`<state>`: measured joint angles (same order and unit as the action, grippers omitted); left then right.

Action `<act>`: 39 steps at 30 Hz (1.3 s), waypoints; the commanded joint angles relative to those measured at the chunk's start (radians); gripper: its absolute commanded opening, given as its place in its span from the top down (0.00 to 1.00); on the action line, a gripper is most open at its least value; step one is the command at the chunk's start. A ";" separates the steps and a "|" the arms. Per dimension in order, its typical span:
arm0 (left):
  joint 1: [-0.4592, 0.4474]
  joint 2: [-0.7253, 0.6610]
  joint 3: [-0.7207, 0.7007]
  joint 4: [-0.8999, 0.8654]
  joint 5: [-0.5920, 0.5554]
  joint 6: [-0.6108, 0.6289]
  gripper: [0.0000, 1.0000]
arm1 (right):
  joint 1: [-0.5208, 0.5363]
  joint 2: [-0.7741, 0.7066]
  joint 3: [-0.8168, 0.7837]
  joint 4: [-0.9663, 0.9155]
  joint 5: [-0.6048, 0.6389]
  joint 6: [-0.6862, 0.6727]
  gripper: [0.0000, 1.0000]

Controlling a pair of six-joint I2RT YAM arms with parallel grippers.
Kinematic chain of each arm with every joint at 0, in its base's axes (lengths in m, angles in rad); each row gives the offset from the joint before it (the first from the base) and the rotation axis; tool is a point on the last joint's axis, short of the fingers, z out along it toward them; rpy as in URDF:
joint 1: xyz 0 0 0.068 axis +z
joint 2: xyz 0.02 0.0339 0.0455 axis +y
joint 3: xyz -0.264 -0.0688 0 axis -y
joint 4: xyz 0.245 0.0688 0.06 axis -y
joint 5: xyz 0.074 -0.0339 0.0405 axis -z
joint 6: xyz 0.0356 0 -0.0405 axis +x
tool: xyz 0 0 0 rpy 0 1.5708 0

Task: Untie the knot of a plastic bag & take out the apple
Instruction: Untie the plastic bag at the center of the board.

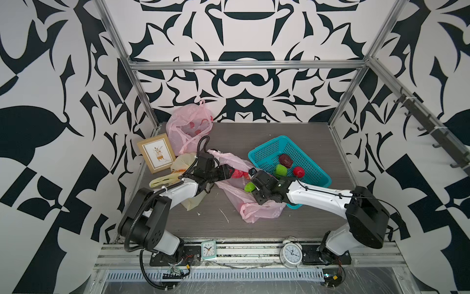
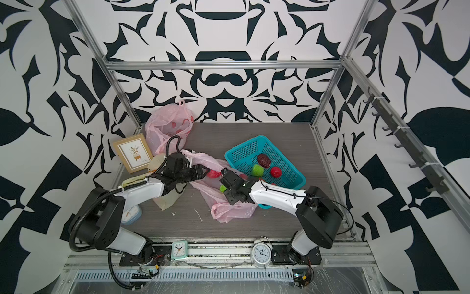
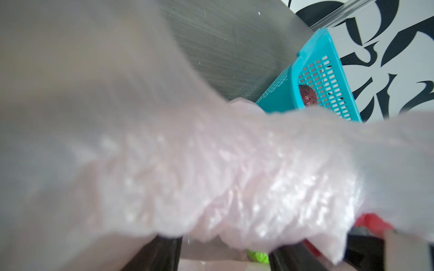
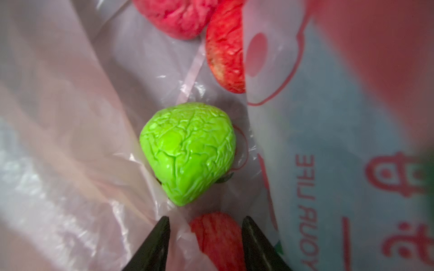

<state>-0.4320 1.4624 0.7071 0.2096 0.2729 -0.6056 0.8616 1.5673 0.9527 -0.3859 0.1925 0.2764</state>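
The right gripper (image 4: 206,228) is inside the bag (image 1: 259,211). Its jaws are released and stand apart on either side of a red apple (image 4: 215,237) that lies on the film. Closing here could pinch film along with the fruit and drag the bag up too. Just beyond sits a green fruit (image 4: 187,152), and a glancing grip could knock the apple against it. The left gripper (image 1: 229,171) also has its jaws apart, with film draped over it rather than pinched, so the mouth may sag shut. The basket (image 1: 269,149) lies farther off.
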 commanded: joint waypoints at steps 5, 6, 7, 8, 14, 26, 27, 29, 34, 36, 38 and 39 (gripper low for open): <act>0.010 -0.077 -0.044 -0.068 -0.044 0.007 0.41 | -0.065 0.133 0.134 0.116 0.066 -0.130 0.47; 0.009 -0.077 -0.048 -0.068 -0.038 0.004 0.41 | -0.069 0.156 0.163 0.120 0.063 -0.148 0.47; 0.006 -0.073 -0.051 -0.064 -0.025 -0.003 0.41 | -0.072 0.185 0.199 0.125 0.061 -0.169 0.47; 0.003 -0.070 -0.058 -0.060 -0.013 -0.013 0.41 | -0.074 0.214 0.234 0.128 0.059 -0.189 0.46; -0.041 -0.107 -0.112 -0.063 -0.004 -0.054 0.42 | -0.082 0.326 0.404 0.151 0.025 -0.299 0.46; -0.100 -0.175 -0.192 -0.045 -0.035 -0.126 0.41 | -0.082 0.193 0.332 0.077 -0.272 -0.152 0.45; -0.099 -0.180 -0.191 -0.051 -0.037 -0.126 0.41 | -0.083 0.185 0.316 0.094 -0.277 -0.121 0.44; -0.100 -0.228 -0.184 -0.065 -0.050 -0.124 0.39 | -0.082 0.174 0.291 0.142 -0.289 -0.064 0.42; -0.100 -0.312 -0.152 -0.140 -0.107 -0.077 0.32 | -0.071 0.201 0.311 0.171 -0.306 -0.041 0.38; -0.100 -0.338 -0.125 -0.181 -0.125 -0.047 0.31 | -0.060 0.222 0.334 0.161 -0.293 -0.045 0.38; -0.100 -0.349 -0.098 -0.208 -0.127 -0.026 0.29 | -0.052 0.243 0.352 0.159 -0.276 -0.046 0.38; -0.100 -0.349 -0.084 -0.218 -0.124 -0.017 0.29 | -0.050 0.255 0.363 0.154 -0.270 -0.042 0.38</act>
<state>-0.5304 1.1301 0.5732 0.0563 0.1757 -0.6662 0.7956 1.8133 1.2629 -0.2493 -0.0875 0.2108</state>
